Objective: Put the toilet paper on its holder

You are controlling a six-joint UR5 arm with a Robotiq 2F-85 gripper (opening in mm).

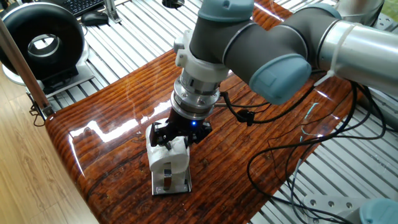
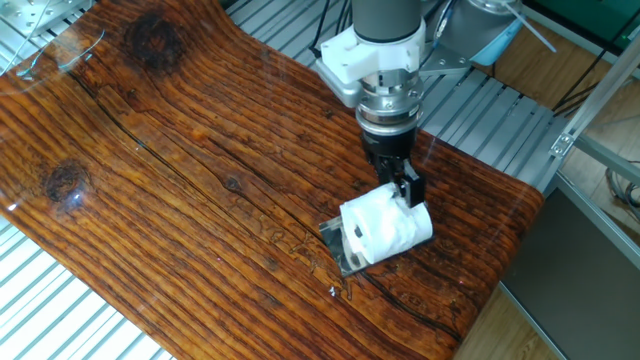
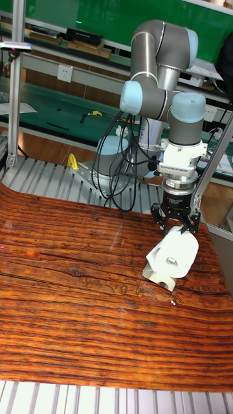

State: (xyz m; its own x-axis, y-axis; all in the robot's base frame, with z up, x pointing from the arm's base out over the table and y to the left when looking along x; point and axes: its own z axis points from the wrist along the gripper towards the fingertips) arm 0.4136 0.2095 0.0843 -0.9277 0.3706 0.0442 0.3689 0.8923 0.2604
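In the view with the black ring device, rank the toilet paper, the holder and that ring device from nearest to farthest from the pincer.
1. The toilet paper, gripped by the pincer.
2. The holder, flat on the table just under the roll.
3. The black ring device, far off at the upper left, beyond the table's edge.

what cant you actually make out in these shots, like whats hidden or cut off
- Holder: mostly covered by the toilet paper in the other fixed view; its raised bar is hidden.
- Whether the roll's hole sits on the bar: not visible in any view.
- Claw fingertips: sunk into the soft paper in the tall fixed view, so the exact contact is unclear.
- Arm: cut off by the right and top edges in one fixed view.
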